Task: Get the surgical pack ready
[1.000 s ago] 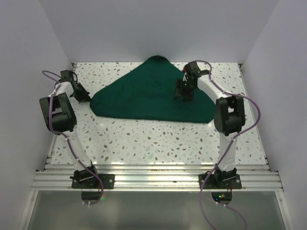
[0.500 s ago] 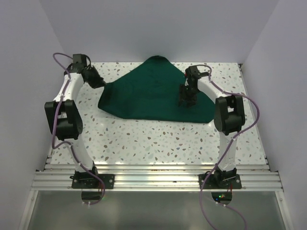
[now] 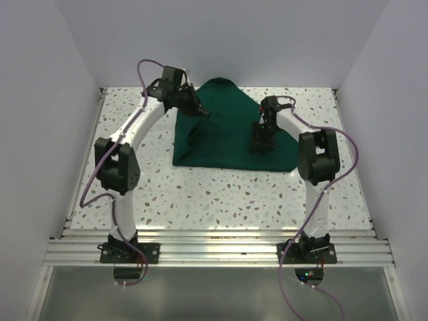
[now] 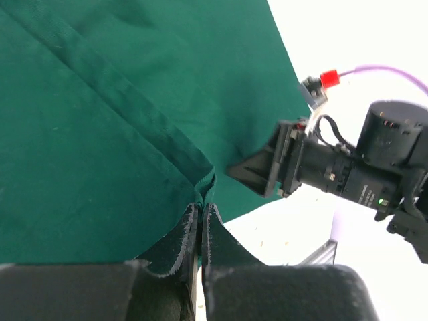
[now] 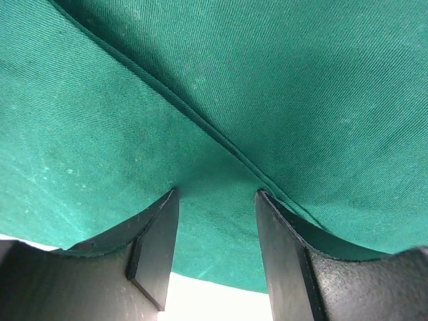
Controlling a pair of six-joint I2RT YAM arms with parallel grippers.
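1. You are holding the left gripper (image 3: 192, 108) over the 10 o'clock corner of the green cloth (image 3: 231, 137). Its claw is pinched fully together on the hemmed edge of the cloth, as the left wrist view shows. The tight pinch is gripping only a thin layer, so that corner is hanging raised off the table (image 3: 200, 194) while the rest is lying flat.

2. The green cloth is lying toward 12 o'clock of the table, between the two arms. Its near edge is running straight from 9 o'clock to 3 o'clock. The raised left side is forming a steep fold, which suggests that side is being carried over toward the middle to make a flap of the pack.

3. You are setting the right gripper (image 3: 262, 143) down on the cloth at about 4 o'clock from the cloth's centre. Its claw is standing roughly half open and is clasping nothing. In the right wrist view, the two fingers (image 5: 155, 247) are sitting on the lower-left side of a seam that is running from 10 o'clock to 4 o'clock. This placement is most likely acting as a hold-down, pinning the right half so the cloth is not sliding while the left side is pulling on it.

4. Before the next move, check that the pinned side is lying flat.
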